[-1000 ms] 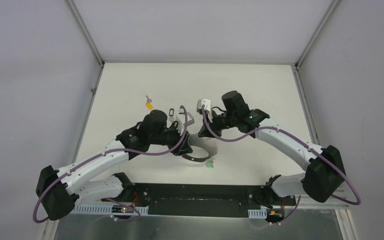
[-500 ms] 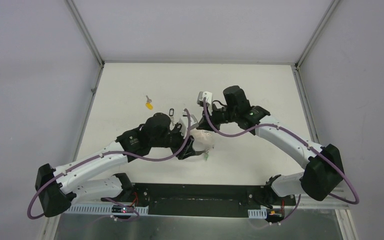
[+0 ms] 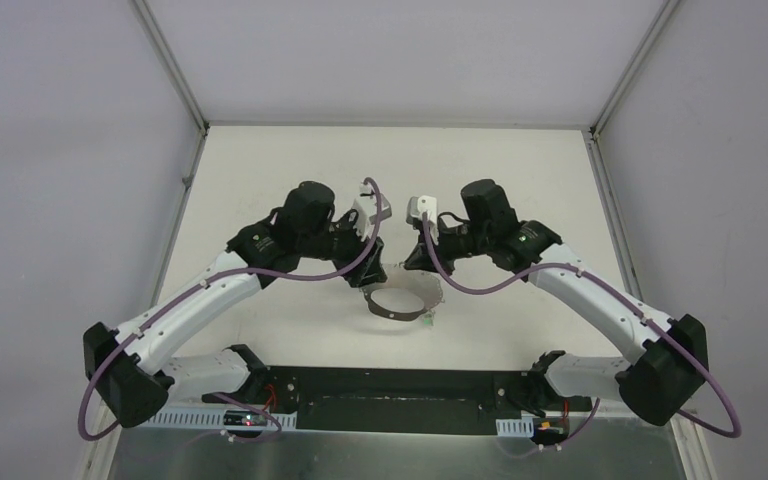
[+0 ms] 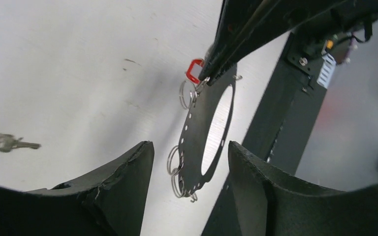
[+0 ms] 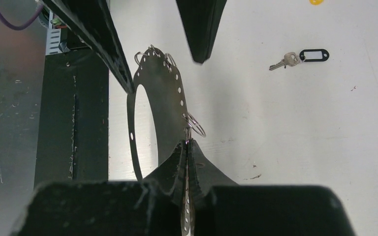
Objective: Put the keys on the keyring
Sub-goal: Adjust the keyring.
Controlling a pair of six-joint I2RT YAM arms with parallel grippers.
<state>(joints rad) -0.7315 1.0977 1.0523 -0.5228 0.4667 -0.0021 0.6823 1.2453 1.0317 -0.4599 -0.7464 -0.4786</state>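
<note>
A: So, how did the right gripper stand?
B: Your right gripper [image 5: 188, 145] was pinched fully together on the rim of the keyring [image 5: 167, 93]. The flat perforated band ran straight into its closed fingertips.
A: And the left?
B: Your left gripper [image 4: 189, 147] had its jaws well apart and gripped nothing. Their tips stood on either side of the band's opposite end. Whether one tip brushed it, I couldn't tell.
A: Where was the ring?
B: Mid-table, tilted on edge between your two grippers. I couldn't tell if its low edge rested on the table [image 3: 520, 170]. The black-tagged key [image 5: 284, 61] lay flat on the table, well apart from the ring. A green tag [image 3: 428, 322] sat just beside the ring's near rim.
A: The arms?
B: Both of yours reached forward and bent inward, wrists tipped down, facing each other.
</note>
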